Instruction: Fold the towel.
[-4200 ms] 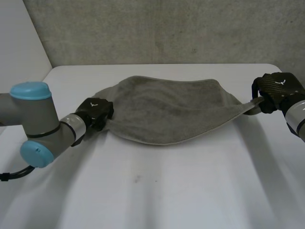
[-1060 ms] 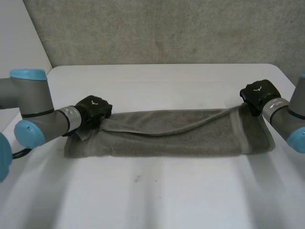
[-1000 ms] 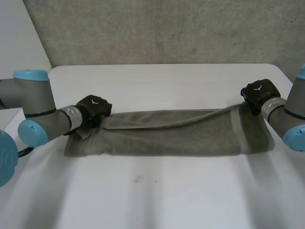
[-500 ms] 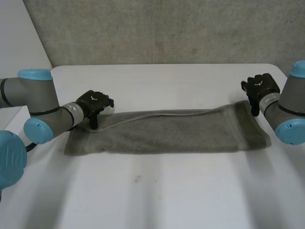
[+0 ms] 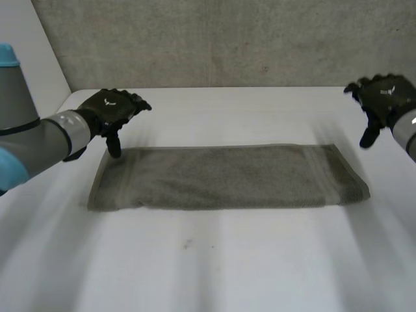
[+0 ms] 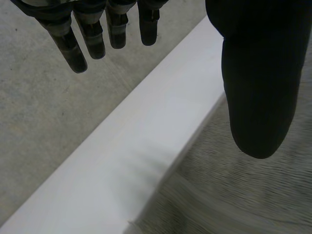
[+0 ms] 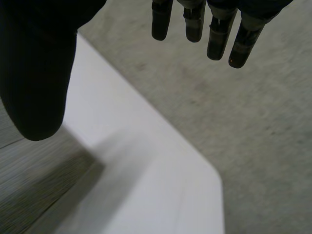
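Grey towel [image 5: 227, 177] lies folded flat on the counter [image 5: 227, 260]; left robot hand [image 5: 109, 109] and right robot hand [image 5: 385, 97] have released its far corners and risen, fingers spread, empty.

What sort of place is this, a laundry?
More likely a robotics test bench: a plain white table against a rough grey wall, one grey towel on it, and a robot's black left hand and right hand near its ends.

No words, numbers or brand names can be read. The left hand [image 5: 107, 112] has a small white mark [image 5: 110, 101] on its back in the head view, and the right hand [image 5: 385, 99] has one too; both are too small to read as letters
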Available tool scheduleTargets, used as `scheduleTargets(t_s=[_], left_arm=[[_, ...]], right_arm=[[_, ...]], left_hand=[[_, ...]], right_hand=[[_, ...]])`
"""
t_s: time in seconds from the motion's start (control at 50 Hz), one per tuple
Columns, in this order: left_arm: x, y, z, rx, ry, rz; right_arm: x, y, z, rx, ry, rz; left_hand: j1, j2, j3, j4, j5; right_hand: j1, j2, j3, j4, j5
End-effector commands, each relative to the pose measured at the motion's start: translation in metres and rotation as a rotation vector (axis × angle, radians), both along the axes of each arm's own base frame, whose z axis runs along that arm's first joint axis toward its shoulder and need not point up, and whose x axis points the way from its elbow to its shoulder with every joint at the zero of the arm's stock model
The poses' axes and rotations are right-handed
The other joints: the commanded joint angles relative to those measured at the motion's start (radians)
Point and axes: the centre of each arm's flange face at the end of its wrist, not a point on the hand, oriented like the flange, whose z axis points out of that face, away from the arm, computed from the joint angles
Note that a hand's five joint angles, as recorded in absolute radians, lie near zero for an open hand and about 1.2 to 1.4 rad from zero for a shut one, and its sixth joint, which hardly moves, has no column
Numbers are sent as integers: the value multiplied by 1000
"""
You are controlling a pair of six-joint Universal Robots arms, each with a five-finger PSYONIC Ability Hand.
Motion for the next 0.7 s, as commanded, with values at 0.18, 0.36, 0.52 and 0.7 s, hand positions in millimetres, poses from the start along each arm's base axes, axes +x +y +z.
scheduleTargets(t_s=[0.18,0.36,0.52,0.7], left_arm=[[13,45,-32,85,40,31],[15,53,-44,138,103,58],[17,54,-47,138,103,64],[18,53,-47,139,105,68]], right_arm=[[-9,46,-69,227,18,73],[-16,34,-98,227,13,65],[-26,24,-107,212,12,38],[-29,23,-110,216,26,32]], left_hand=[[-1,9,6,6,-29],[-1,9,6,6,-29],[-1,9,6,6,-29],[-1,9,6,6,-29]], right_hand=[[239,251,254,248,229],[386,397,401,394,376],[492,504,507,500,482],[914,926,929,922,904]])
